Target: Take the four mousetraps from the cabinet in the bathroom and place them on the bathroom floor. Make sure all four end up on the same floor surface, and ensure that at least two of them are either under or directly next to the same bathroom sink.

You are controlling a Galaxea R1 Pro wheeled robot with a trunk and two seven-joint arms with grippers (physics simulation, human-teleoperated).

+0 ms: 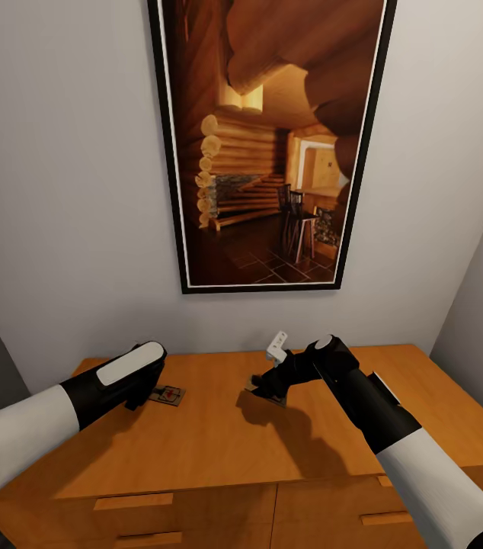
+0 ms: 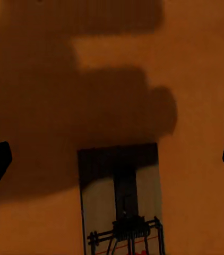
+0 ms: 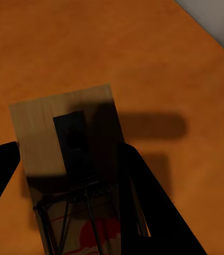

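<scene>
The right gripper (image 1: 266, 386) hung low over the flat top of the orange-brown cabinet (image 1: 219, 450), its two black fingers (image 3: 144, 196) closed against the long sides of a mousetrap (image 3: 72, 159) that sat between them. In the right wrist view the pale wooden slab ran out ahead of the fingertips, with its dark wire frame and a red mark nearer the wrist. Whether that trap was lifted clear of the wood or resting on it could not be told.

Well off to that gripper's left, the left gripper (image 1: 136, 399) stood spread wide just above the same top, holding nothing. A second mousetrap (image 1: 167, 395) lay flat on the cabinet just beyond its tips. Behind both grippers a framed picture (image 1: 272, 145) of a log interior hung on the grey wall (image 1: 59, 191).
</scene>
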